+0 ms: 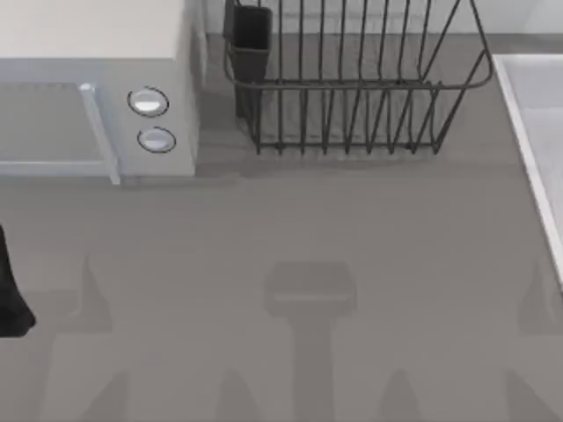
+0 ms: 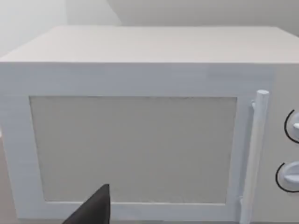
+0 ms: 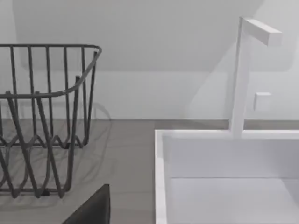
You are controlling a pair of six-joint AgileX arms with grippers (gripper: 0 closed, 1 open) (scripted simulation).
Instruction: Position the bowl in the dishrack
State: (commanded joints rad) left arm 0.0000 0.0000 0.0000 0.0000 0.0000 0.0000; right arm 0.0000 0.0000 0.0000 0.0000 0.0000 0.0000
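1. Here, the large dark metal wire dishrack [image 1: 352, 97] with thin vertical bars and flared sides stands at the far edge of the grey table [image 1: 290, 229], towards the top view's right.
2. Its dark rectangular cutlery cup [image 1: 251, 40] sits at the rack's far-left corner, the corner nearest the microwave.
3. The pale grey box-shaped microwave [image 1: 97, 97] with two round knobs [image 1: 149, 119] stands just beside the dishrack, on its left, with its door shut and a slim vertical handle [image 2: 254, 154] beside the knobs.
4. A white rectangular sink basin [image 3: 229, 182] lies near the dishrack on its right, apart from it, with a white square-section tap [image 3: 245, 74] rising behind it.
5. No bowl can be made out among the rack's wires.
6. My left arm [image 1: 10, 290] is a dark shape at the table's left edge, well apart from the dishrack; I cannot tell how wide its gripper stands.
7. The right wrist view looks across the dishrack's right end and the sink, with one dark finger [image 3: 93, 207] at the frame edge; its spread cannot be told either.
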